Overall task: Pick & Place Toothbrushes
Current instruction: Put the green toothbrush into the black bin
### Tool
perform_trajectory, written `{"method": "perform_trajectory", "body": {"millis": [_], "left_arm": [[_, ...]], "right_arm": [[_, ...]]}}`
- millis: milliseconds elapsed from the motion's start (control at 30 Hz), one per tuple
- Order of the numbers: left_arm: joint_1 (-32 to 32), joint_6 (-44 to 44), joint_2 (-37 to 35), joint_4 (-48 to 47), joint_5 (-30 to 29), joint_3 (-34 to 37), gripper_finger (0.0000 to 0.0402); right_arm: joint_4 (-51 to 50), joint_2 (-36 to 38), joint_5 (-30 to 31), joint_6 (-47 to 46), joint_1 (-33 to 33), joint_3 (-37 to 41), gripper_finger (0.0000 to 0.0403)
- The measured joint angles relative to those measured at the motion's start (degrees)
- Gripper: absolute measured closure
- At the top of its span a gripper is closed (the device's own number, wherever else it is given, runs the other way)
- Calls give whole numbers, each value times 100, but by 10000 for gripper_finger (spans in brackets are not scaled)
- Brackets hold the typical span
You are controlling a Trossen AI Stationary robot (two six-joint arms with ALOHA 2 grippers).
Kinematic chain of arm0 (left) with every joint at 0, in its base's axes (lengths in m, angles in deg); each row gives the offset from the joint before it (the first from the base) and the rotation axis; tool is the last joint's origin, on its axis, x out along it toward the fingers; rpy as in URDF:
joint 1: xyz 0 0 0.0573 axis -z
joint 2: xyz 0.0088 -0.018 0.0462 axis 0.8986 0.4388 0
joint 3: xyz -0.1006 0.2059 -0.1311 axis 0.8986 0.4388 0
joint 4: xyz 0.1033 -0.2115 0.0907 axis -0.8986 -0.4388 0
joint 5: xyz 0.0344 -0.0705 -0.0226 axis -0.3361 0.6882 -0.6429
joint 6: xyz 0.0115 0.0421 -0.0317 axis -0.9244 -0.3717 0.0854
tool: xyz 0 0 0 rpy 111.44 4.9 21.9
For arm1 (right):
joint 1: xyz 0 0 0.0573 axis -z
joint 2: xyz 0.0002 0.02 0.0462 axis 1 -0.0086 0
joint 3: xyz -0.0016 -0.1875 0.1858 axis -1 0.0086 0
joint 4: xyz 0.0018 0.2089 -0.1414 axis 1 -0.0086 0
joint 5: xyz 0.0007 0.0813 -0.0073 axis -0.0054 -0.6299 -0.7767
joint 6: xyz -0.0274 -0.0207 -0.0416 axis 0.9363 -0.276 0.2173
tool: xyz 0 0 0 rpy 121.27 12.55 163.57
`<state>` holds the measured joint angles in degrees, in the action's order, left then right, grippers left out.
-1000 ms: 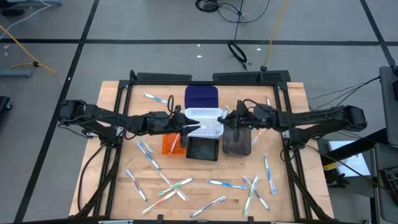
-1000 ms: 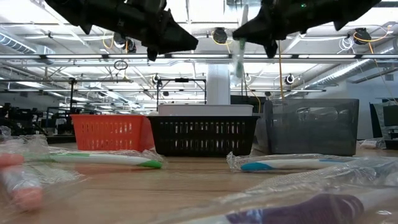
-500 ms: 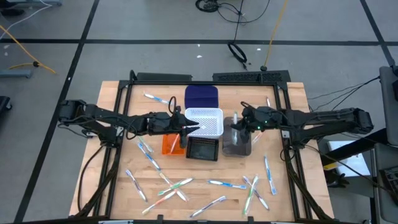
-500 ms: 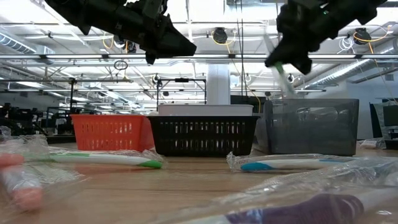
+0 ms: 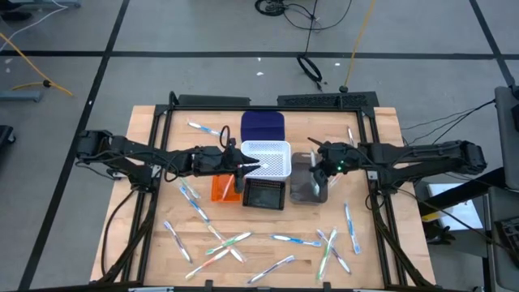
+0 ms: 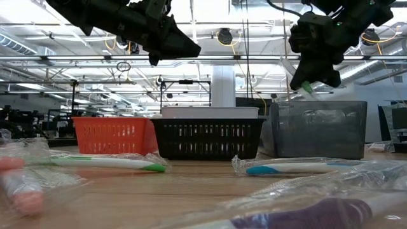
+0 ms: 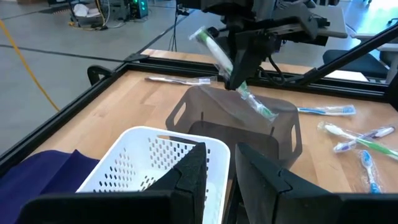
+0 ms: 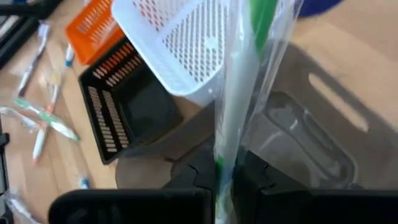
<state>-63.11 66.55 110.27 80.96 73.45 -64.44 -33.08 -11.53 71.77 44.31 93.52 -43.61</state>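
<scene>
Above the translucent grey plastic bin [image 5: 309, 182] hangs the right pincer [image 5: 324, 166], clenched on a green-and-white toothbrush in a clear wrapper [image 7: 233, 71]; the brush is tilted, its lower end over the bin's open top and its upper end sticking out past the fingers. From the left wrist view the same brush slants across the far rim of the grey bin, with the right arm dark behind it; from the right wrist view the brush [image 8: 239, 87] runs straight out between the two dark fingers, over the grey bin [image 8: 298, 143].

Over the white perforated plastic basket [image 5: 268, 158] hovers the left pincer [image 5: 243, 166], its fingers slightly parted and grasping nothing; they do not touch the basket. Beside that basket sit a black slotted bin [image 5: 264, 195], an orange slotted bin [image 5: 220, 188] and a dark blue cloth.

Across the near half of the pale wooden surface [image 5: 146, 243] lie the other wrapped toothbrushes [image 5: 235, 240], scattered singly and in small crossed heaps; a few more lie near the far edge. At table height, two wrapped brushes lie in front of the bins, one green-tipped [image 6: 105, 163] and one blue-tipped [image 6: 289, 167].
</scene>
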Motion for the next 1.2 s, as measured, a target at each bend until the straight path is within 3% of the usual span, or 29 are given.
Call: {"method": "perform_trajectory", "body": {"millis": [800, 1200], "left_arm": [[-2, -1, 0, -162, 0, 0, 314], [-2, 0, 1, -160, 2, 0, 314]], "right_arm": [[-90, -549, -23, -275, -490, 0, 387], [-152, -585, -15, -179, -487, 0, 290]]}}
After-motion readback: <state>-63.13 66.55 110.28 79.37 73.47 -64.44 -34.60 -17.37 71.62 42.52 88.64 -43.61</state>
